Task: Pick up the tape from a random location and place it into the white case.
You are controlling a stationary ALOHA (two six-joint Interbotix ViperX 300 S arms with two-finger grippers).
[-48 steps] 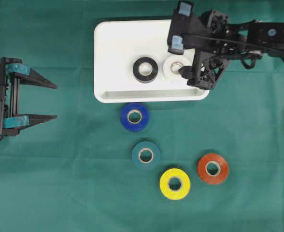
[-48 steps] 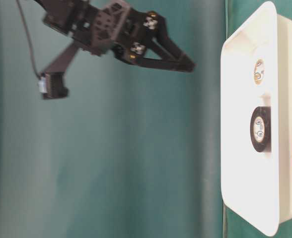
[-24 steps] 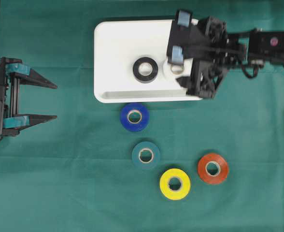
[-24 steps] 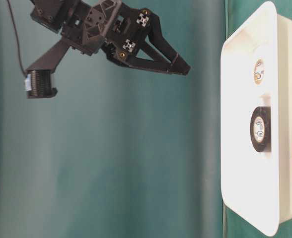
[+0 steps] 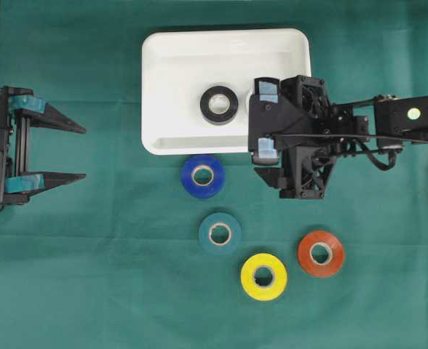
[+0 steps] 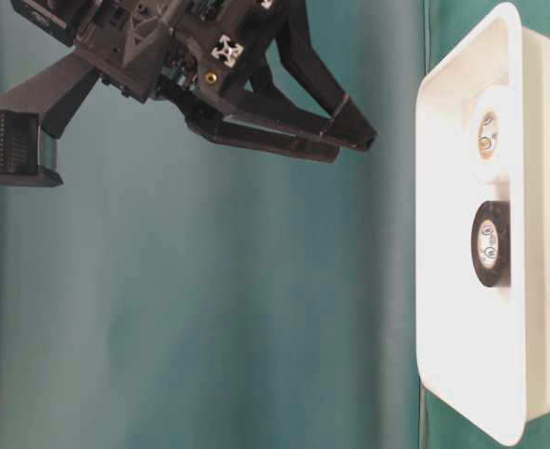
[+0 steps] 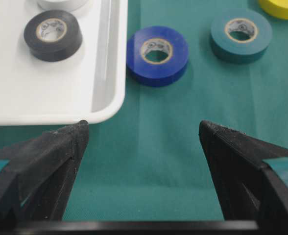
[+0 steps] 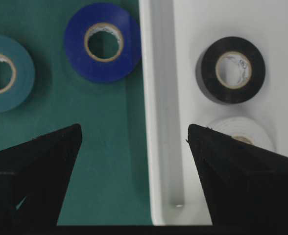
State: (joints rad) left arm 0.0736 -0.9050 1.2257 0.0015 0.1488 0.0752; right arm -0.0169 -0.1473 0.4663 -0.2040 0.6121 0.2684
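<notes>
Swung off the white case (image 5: 172,87) toward the loose rolls, right hand (image 5: 266,121) wide open and empty, nearer than left hand (image 5: 72,152), also open, to blue tape (image 5: 202,175) just beside case rim.

So the white case (image 5: 177,80) sits flat on the green cloth, a shallow rectangular tray with rounded corners and a raised rim. There's a black tape roll (image 5: 219,105) lying flat inside it, and a white roll (image 8: 239,133) right beside that one, also in the case. Outside it, the blue roll (image 5: 202,175) lies just off the rim, then teal (image 5: 220,233), yellow (image 5: 263,276) and orange-red (image 5: 321,254) ones further out, all flat.
</notes>
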